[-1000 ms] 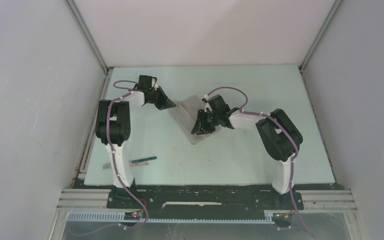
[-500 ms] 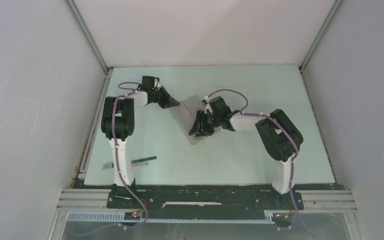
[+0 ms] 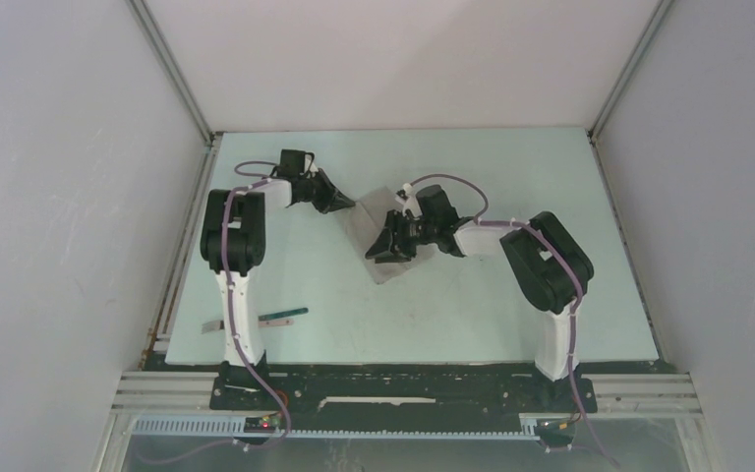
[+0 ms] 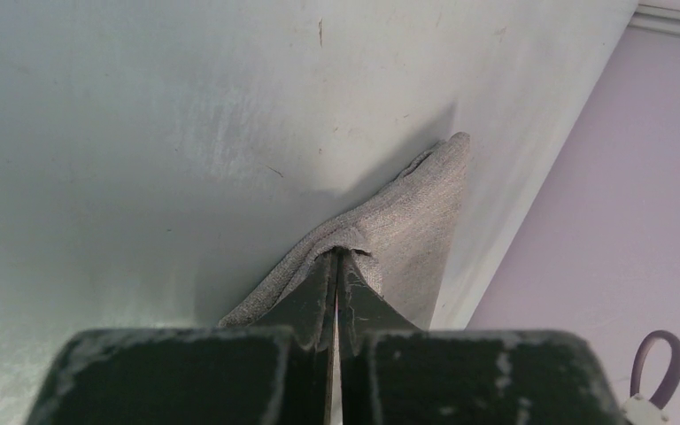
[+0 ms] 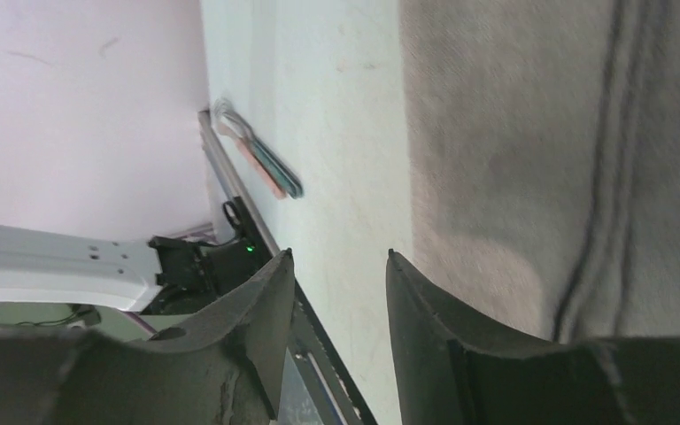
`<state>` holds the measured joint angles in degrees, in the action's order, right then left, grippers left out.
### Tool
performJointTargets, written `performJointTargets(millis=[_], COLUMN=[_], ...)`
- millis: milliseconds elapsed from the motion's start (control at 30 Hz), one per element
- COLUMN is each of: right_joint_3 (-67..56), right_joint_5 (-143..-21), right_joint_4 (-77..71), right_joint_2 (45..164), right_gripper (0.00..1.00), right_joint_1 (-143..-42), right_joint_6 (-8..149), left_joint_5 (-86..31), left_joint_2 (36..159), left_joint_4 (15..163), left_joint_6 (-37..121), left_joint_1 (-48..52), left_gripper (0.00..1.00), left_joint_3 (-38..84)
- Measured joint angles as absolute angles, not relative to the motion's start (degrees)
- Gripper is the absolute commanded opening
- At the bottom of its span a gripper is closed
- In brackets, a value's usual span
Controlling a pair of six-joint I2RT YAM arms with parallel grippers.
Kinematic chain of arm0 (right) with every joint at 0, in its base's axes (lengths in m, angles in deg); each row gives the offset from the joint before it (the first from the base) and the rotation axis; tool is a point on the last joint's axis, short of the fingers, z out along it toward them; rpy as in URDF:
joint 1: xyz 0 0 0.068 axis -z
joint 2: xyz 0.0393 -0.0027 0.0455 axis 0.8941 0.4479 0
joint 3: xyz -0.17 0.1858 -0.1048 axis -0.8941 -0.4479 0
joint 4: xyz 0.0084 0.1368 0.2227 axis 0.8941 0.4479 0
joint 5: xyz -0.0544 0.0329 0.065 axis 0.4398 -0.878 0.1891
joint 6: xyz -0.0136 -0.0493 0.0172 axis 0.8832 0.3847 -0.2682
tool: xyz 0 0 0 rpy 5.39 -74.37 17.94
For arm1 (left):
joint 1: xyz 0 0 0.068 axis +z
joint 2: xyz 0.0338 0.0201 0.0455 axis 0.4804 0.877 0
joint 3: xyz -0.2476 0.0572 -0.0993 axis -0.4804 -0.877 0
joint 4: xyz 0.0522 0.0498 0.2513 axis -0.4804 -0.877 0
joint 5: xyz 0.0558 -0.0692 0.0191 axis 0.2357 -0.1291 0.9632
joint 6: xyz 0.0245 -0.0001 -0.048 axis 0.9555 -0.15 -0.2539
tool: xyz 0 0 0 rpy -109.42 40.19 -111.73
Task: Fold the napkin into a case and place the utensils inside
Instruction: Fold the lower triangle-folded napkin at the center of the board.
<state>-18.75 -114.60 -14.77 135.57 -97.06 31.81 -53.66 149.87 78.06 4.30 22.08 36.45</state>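
The light grey napkin lies partly folded at mid table, between the two grippers. My left gripper is shut on its far left corner, and the cloth bunches around the closed tips. My right gripper is open over the napkin's left edge, jaws apart with nothing between them; the cloth lies to their right. The green-handled utensil and the silver fork lie at the near left by the left arm's base. They also show, small, in the right wrist view.
The table's near edge with a black rail runs along the arm bases. White enclosure walls stand close on the left, back and right. The left arm's upright link hides part of the utensils in the top view.
My left gripper moved a little right with the napkin corner. My right gripper shifted left and slightly farther over the cloth, staying open.
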Motion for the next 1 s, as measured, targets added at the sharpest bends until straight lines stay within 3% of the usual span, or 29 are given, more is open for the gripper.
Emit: performJointTargets(millis=[233, 567, 733, 1000], right_joint_3=[-5.9, 11.8, 12.6, 4.8], right_joint_5=[-119.9, -123.5, -124.5, -128.0], right_joint_4=[-19.2, -14.4, -11.7, -13.7], right_joint_2=[147.8, 159.6, 160.6, 156.4], right_gripper=[0.60, 0.74, 0.84, 0.87], right_joint_1=[-96.8, -96.3, -96.2, -95.9], right_joint_6=[27.4, 28.9, 30.9, 34.8], left_joint_5=[-53.9, -53.9, -53.9, -54.7], left_joint_2=[150.0, 150.0, 150.0, 150.4], left_joint_4=[78.4, 78.4, 78.4, 78.7], left_joint_6=[4.3, 4.3, 4.3, 4.3], left_joint_1=[22.1, 22.1, 22.1, 22.1], left_gripper=[0.01, 0.01, 0.01, 0.01], left_joint_3=[36.4, 36.4, 36.4, 36.5])
